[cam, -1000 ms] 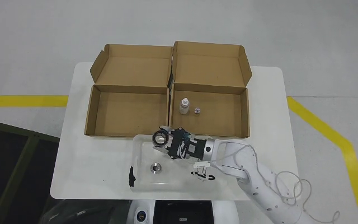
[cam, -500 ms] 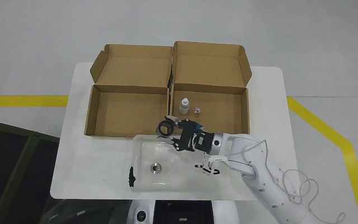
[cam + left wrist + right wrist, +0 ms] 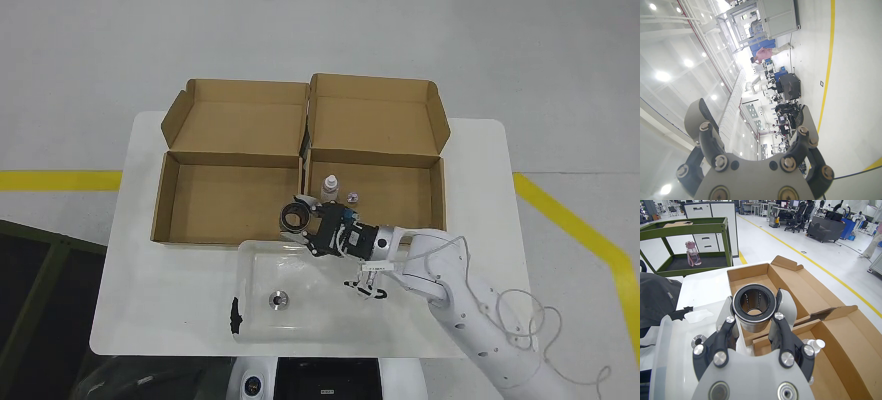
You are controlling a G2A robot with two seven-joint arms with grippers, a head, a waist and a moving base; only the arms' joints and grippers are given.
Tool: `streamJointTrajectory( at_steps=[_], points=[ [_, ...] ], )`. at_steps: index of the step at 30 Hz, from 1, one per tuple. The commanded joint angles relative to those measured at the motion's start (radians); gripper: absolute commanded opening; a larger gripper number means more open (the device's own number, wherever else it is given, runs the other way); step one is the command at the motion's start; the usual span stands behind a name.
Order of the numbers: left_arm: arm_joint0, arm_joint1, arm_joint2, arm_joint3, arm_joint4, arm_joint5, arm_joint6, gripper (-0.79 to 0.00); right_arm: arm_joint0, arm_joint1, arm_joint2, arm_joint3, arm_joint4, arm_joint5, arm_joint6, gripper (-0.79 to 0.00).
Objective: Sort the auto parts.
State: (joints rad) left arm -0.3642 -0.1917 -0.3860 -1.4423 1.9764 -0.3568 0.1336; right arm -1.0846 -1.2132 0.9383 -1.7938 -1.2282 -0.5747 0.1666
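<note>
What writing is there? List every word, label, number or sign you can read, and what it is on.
No text here can be read.
On the bearing in the right gripper: no markings visible.
On the white bottle: any label is too small to read.
On the empty cardboard box: no print.
On the cardboard box with the bottle: no print.

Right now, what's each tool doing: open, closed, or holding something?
Left tool: open, holding nothing.
Right tool: closed on the metal bearing.
</note>
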Motion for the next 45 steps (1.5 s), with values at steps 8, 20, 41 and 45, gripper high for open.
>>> streamJointTrajectory(
  at_steps=[8,20,41,45],
  points=[
    [0.0,0.0,0.0,0.0,0.0,0.0,0.0,0.0,0.096,-0.026,-0.044,0.095,0.008,0.043,0.011,-0.785],
    [0.0,0.0,0.0,0.0,0.0,0.0,0.0,0.0,0.236,-0.072,-0.118,0.245,0.017,0.114,0.037,-0.785],
    [0.0,0.0,0.0,0.0,0.0,0.0,0.0,0.0,0.403,-0.187,-0.295,0.495,-0.014,0.221,0.035,-0.785],
    [0.0,0.0,0.0,0.0,0.0,0.0,0.0,0.0,0.43,-0.21,-0.32,0.533,-0.034,0.244,0.033,-0.785]
  ],
)
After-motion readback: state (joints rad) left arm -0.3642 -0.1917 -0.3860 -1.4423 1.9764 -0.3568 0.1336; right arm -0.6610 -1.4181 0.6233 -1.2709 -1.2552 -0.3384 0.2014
